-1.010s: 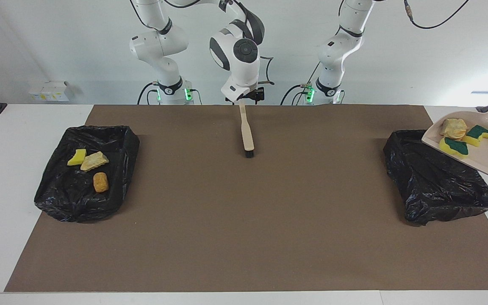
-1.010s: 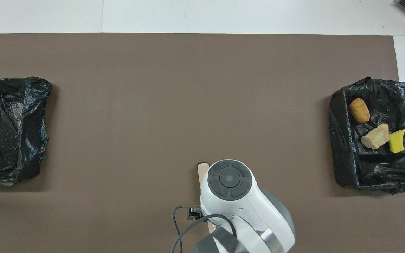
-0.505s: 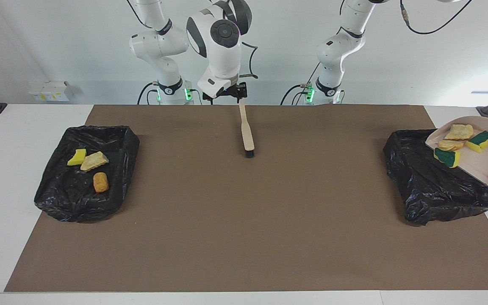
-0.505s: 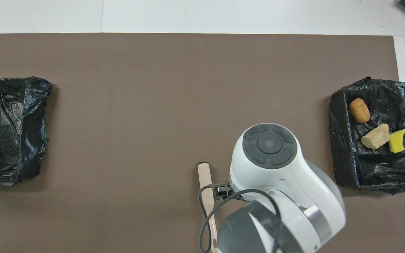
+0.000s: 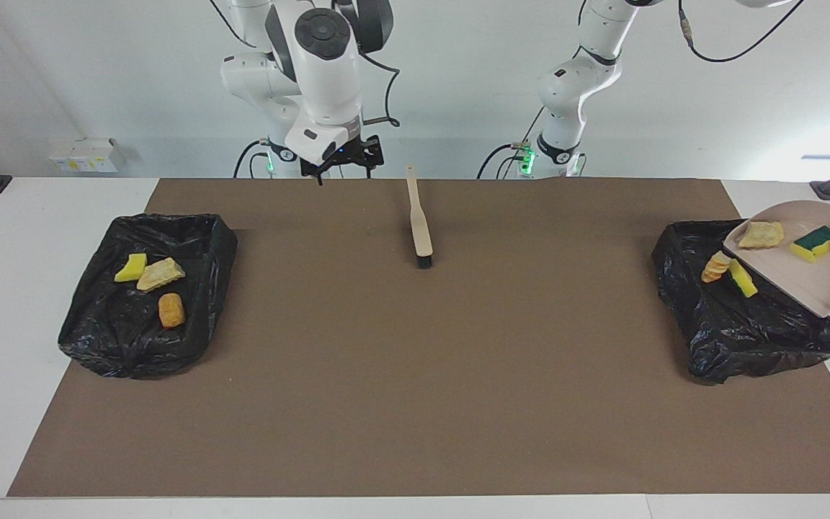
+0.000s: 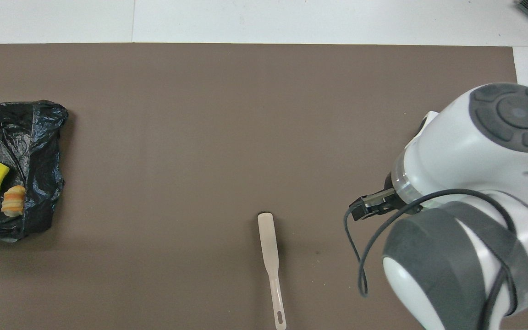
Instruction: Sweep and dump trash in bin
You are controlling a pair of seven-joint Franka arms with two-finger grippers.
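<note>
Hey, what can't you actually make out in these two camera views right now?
Left end effector: cut off by the facing view's edge, past the dustpan handle.
Bin at the right arm's end: covered overhead by the right arm.
Bin at the left arm's end: cut by the overhead view's edge.

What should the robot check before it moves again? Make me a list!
1. The dustpan is tipped over the bin at the left arm's end: ok.
2. The dustpan is emptied: not ok; a tan chunk and a green-and-yellow sponge piece lie on it.
3. Dropped scraps are inside the bin: ok; a striped chunk and a yellow sponge bit are in it.
4. The left gripper holds the dustpan's handle firmly: cannot tell, it is out of view.
5. The right gripper is open and clear of the brush: ok.
</note>
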